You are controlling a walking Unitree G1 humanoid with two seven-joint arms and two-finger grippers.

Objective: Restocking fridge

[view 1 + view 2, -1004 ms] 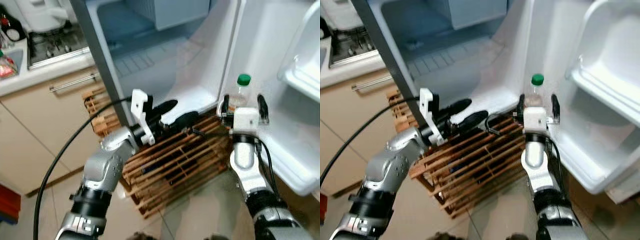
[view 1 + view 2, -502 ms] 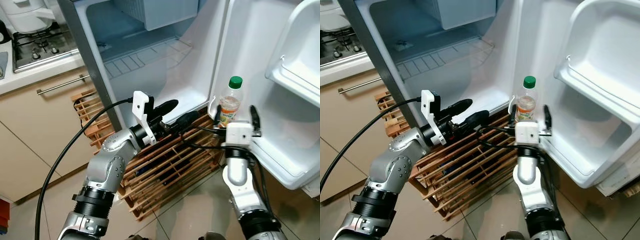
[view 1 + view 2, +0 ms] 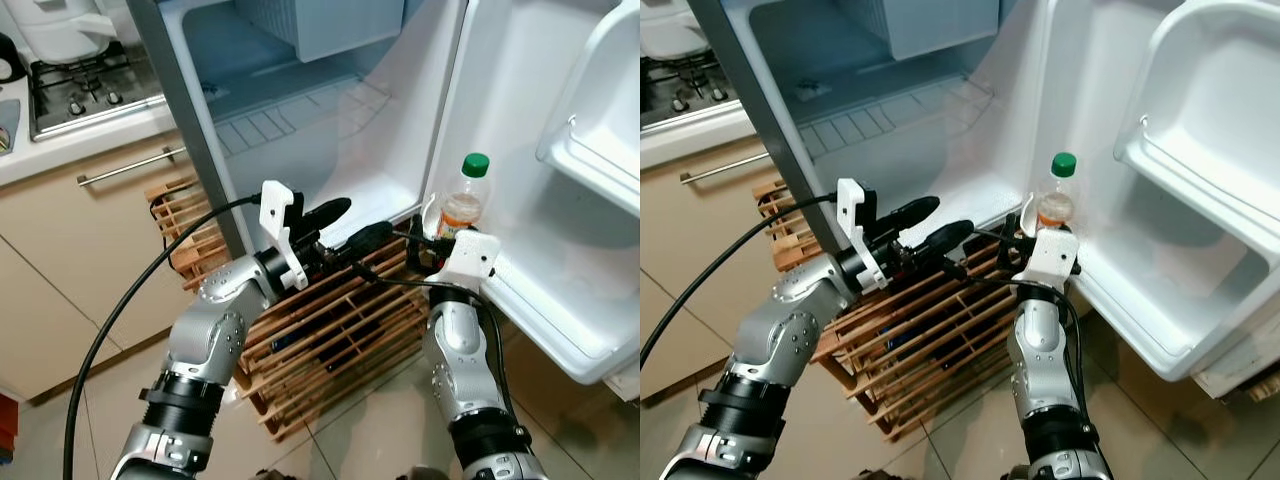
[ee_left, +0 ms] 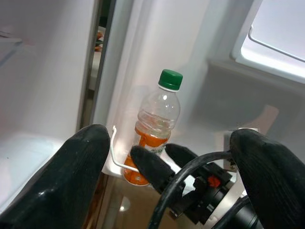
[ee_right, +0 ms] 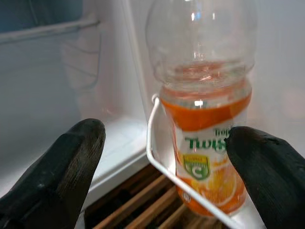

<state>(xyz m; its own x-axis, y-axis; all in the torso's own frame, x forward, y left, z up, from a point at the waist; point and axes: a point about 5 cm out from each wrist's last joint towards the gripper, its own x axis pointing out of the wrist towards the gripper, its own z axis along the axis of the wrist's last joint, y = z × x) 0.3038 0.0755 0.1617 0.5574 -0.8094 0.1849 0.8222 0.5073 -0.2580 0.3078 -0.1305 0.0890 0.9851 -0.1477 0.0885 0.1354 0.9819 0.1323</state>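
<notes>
My right pincer (image 5: 157,162), fingers spread, grips nothing; the orange bottle (image 3: 463,203) stands just beyond it in the fridge door's lowest shelf (image 3: 560,320), behind the wire rail (image 5: 157,157). Long axis vertical, green cap (image 3: 476,165) up. Placement looks done; next, withdraw clear. My left pincer (image 3: 345,226) hangs open nearby.

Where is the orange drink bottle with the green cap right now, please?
The orange drink bottle stands upright at the hinge end of the fridge door's bottom shelf, behind its white wire rail, just ahead of the right gripper.
</notes>
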